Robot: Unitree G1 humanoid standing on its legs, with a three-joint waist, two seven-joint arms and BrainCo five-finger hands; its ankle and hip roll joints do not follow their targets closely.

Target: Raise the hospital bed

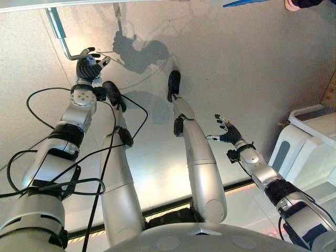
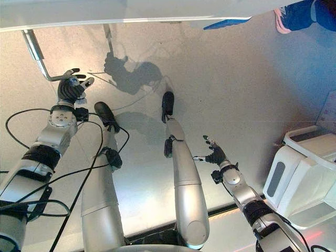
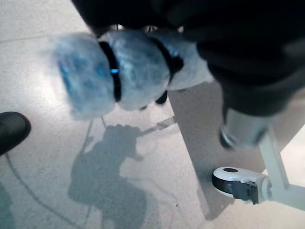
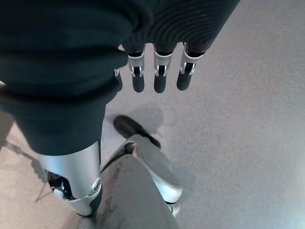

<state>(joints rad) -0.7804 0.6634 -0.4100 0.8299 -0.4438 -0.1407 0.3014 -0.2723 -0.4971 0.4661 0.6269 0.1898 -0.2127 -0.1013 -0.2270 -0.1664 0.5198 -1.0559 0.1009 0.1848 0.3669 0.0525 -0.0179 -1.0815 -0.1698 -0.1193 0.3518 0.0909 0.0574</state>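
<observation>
Left arm stretched out far and left, left hand [image 1: 88, 65] up at the bent end of the crank handle [image 1: 67, 46], a metal rod dropping down from the bed frame [image 2: 105, 11] along the far edge. Fingers look curled round the crank's lower bend, thumb and a fingertip or two poking out past it. From the left wrist view, fingers [image 3: 119, 76] half open and blurry, so looks loose round the handle, though exact contact hard to make out.

Right arm bent and low on the near right side, right hand [image 1: 227, 131] hanging over bare floor [image 1: 236, 68], holding nothing. Fingers [image 4: 159, 76] straight and slightly spread, thumb off to the side, well apart from the crank and from the bed.

Count-wise: one crank handle, one bed frame edge across the far side, one caster wheel [image 3: 238, 182] on a white bed leg in the left wrist view. One white bin-like unit [image 2: 302, 176] on the near right, just beside the right arm but not touching. One blue thing [image 2: 226, 23] poking out from under the bed edge, can't tell what. One person's shoe [image 2: 294, 16] at the far right corner.
</observation>
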